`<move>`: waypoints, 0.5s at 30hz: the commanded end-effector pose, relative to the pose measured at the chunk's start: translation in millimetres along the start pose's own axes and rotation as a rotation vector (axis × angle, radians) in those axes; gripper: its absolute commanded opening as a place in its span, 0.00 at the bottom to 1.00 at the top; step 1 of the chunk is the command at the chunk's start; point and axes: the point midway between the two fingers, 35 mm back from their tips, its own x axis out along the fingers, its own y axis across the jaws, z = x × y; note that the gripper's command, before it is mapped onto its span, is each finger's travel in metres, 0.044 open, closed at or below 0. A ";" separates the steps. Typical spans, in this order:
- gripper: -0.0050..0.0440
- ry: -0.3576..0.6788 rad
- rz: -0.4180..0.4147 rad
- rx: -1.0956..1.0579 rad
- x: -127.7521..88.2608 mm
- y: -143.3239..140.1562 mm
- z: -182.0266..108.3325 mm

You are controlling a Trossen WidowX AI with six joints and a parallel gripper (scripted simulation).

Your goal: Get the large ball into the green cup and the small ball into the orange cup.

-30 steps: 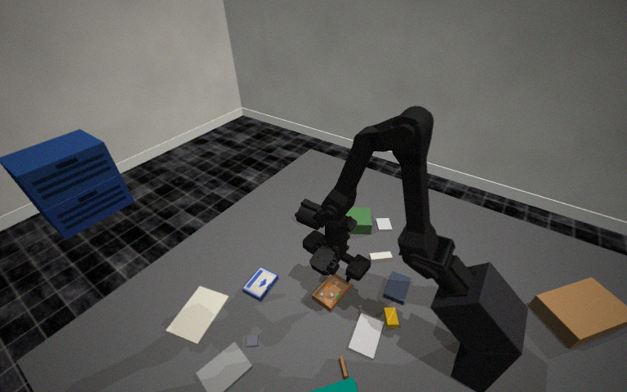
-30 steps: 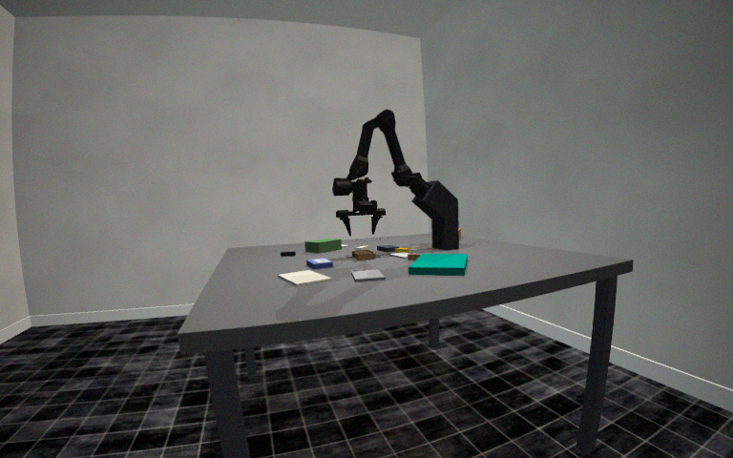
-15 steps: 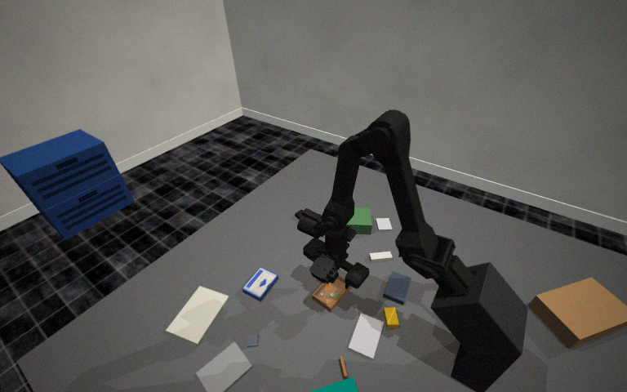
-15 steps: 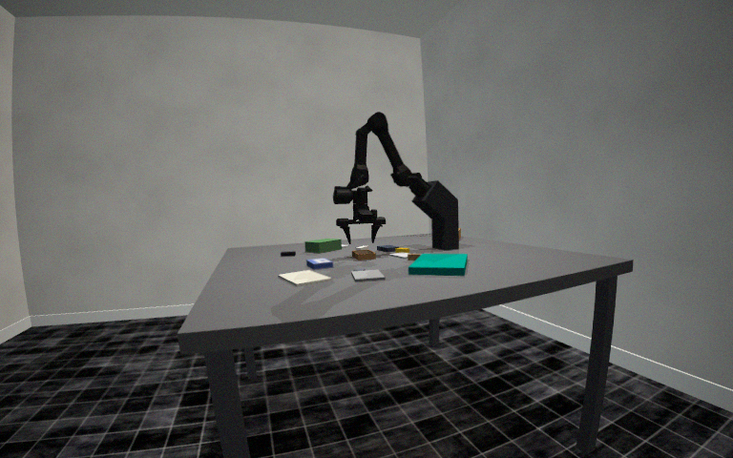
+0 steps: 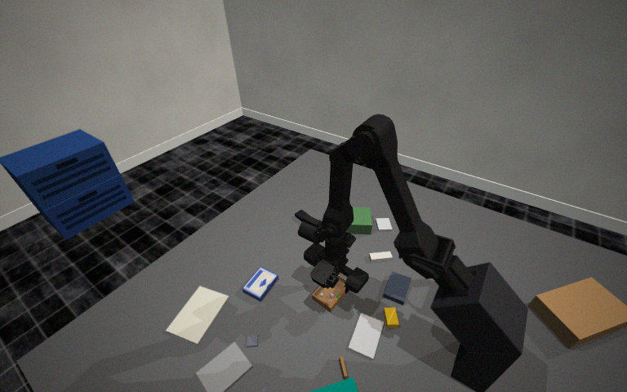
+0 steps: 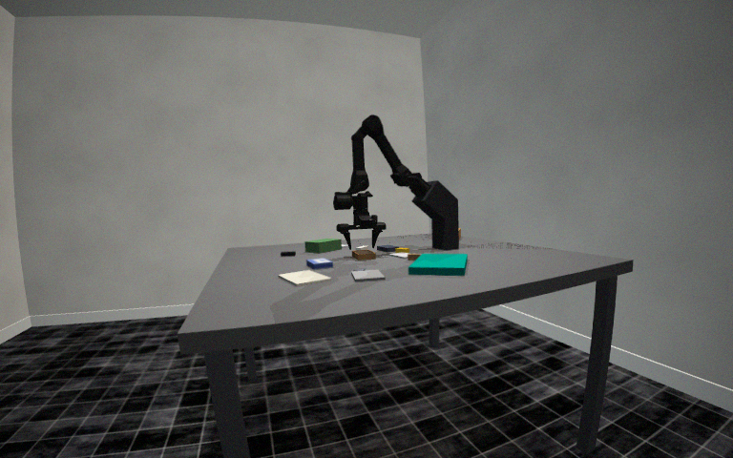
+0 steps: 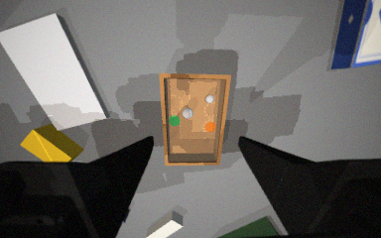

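The wooden puzzle (image 7: 193, 119) lies flat on the grey table, a small orange-brown tray; it also shows in the top view (image 5: 329, 294) and the exterior view (image 6: 364, 254). Inside it are a green cup (image 7: 174, 120), an orange cup (image 7: 210, 127), a large ball (image 7: 188, 113) just right of the green cup, and a small ball (image 7: 209, 98) above the orange cup. My gripper (image 7: 196, 140) hangs open and empty straight above the puzzle, one finger on each side, not touching it. It also shows in the top view (image 5: 339, 275) and the exterior view (image 6: 361, 238).
Around the puzzle lie a yellow block (image 5: 391, 317), a white sheet (image 5: 366, 335), a slate block (image 5: 397, 286), a blue-and-white box (image 5: 260, 282), a small white bar (image 5: 380, 255) and a green block (image 5: 360, 220). A teal slab (image 6: 438, 263) lies near the front edge.
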 end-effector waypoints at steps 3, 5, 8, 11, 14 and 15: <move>1.00 0.002 0.008 0.001 9.9 1.5 -0.3; 1.00 0.002 0.008 0.001 13.1 1.5 -0.3; 1.00 0.002 0.008 0.001 18.0 1.7 -0.4; 1.00 0.002 0.008 0.001 22.9 1.9 -0.4; 1.00 0.002 0.008 0.001 27.8 2.2 -0.4; 1.00 0.002 0.008 0.001 29.1 2.4 -0.5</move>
